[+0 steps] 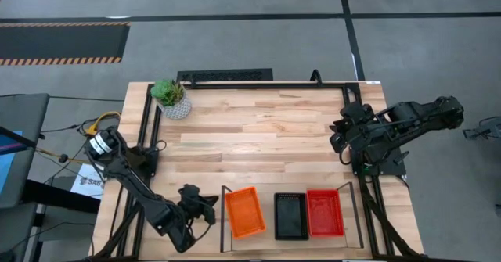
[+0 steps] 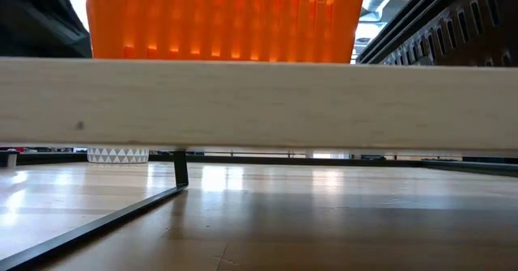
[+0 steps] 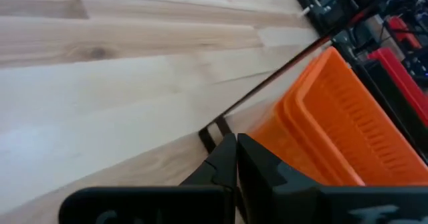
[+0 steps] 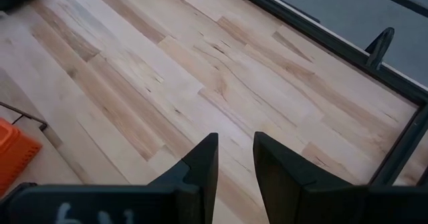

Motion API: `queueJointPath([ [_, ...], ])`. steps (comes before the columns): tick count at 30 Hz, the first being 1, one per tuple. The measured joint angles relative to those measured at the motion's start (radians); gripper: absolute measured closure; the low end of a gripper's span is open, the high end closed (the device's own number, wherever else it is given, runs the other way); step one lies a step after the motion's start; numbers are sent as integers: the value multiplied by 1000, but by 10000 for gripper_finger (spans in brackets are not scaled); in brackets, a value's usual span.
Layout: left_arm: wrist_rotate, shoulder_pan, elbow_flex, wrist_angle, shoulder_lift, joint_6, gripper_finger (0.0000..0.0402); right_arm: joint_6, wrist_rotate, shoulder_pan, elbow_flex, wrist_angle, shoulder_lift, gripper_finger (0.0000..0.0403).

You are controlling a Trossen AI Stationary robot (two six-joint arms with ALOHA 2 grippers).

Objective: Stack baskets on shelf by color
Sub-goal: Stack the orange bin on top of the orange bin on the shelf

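My surface (image 1: 258, 129) is pale plank wood with a dark metal frame. At its near edge stands the shelf (image 1: 223, 223), a light board between thin black wire ends. On it sit three ribbed, slope-sided plastic basket stacks in a row: orange (image 1: 244, 212), black (image 1: 290, 215), red (image 1: 324, 213). My left claw (image 1: 205, 209) hangs just beside the orange one, outside the shelf's end frame, its fingers (image 3: 231, 164) pressed together on nothing. My right claw (image 1: 341, 133) waits well apart near the far right edge, fingers (image 4: 204, 164) a narrow gap apart, empty. A small potted plant (image 1: 171, 98) stands at the far left.
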Motion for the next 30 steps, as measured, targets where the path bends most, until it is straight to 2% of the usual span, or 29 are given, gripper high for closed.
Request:
queueJointPath([
  [5,-2,45,-7,115,0,132,401,8,0,0,0,0,0,285],
  [10,68,95,-7,312,0,359,401,8,0,0,0,0,0,285],
  [13,124,122,-7,375,0,469,401,8,0,0,0,1,0,285],
  [19,125,142,-7,380,0,485,401,9,0,0,0,1,0,285],
  [26,69,138,-7,414,0,464,401,9,0,0,0,1,0,285],
  [28,108,138,-7,438,0,480,401,9,0,0,0,1,0,285],
  [30,191,136,-7,457,0,506,401,9,0,0,0,1,0,285],
])
